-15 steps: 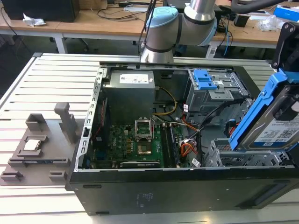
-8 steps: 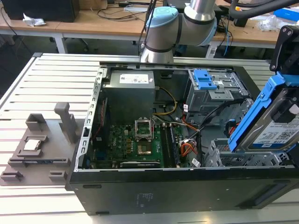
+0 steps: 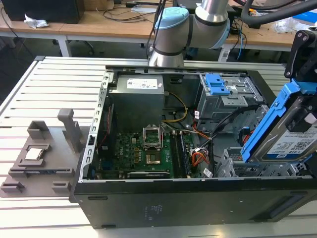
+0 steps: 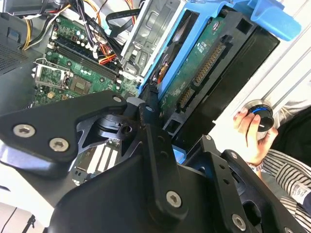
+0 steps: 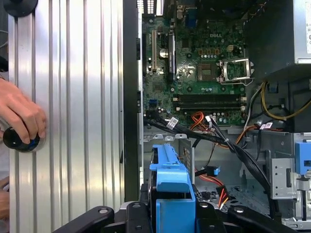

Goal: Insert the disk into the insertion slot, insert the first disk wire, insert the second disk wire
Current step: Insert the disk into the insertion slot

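Pincer [image 5: 171, 206]: pressed onto the disk [image 3: 290, 141], with black fingers [image 4: 154, 141] bearing on the edges of the blue carrier. One fingertip is in plain view against the disk's labelled face.

Disk: held clear of the chassis and tilted, above the insertion slot [image 3: 232, 166] at the exterior view's right. Its far end is cut off by the frame edge. In the second wrist view its green circuit-board face is turned to the camera. Whether its lower edge touches the cage cannot be told.

Slot: a silver perforated cage, partly masked by the disk, with cables [image 3: 198, 158] just beside it.

Surroundings: an open computer case [image 3: 163, 208] sits on a slatted tabletop [image 3: 49, 94]. Inside it are a motherboard [image 3: 148, 153], a power supply [image 3: 136, 94] and a taller grey bay with a blue latch [image 3: 217, 84]. A grey fixture [image 3: 42, 153] lies well apart at the exterior view's left. A person's hand [image 5: 22, 114] grips a black knob [image 5: 19, 138] on the tabletop, beside the case.
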`<move>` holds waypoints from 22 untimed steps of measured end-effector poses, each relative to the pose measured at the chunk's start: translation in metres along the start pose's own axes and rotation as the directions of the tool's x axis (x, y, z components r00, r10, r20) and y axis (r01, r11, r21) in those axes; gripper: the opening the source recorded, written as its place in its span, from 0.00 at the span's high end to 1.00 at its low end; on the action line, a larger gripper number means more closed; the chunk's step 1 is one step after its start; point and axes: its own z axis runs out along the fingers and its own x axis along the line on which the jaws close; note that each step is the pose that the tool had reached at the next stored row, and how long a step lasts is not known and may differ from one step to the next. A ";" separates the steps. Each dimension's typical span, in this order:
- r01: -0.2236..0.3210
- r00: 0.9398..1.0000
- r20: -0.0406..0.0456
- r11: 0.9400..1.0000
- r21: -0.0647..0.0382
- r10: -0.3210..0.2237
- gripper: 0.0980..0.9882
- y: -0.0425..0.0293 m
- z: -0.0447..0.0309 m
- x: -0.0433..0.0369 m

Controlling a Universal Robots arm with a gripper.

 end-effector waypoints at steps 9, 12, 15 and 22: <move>0.000 1.000 0.000 1.000 0.000 0.000 0.70 -0.0002 0.0063 -0.0003; 0.000 1.000 0.000 1.000 0.000 0.000 0.70 -0.0003 0.0080 -0.0029; 0.000 1.000 0.000 1.000 0.000 0.000 0.70 -0.0002 0.0095 -0.0087; 0.000 1.000 0.000 1.000 0.000 0.000 0.70 -0.0002 0.0170 -0.0186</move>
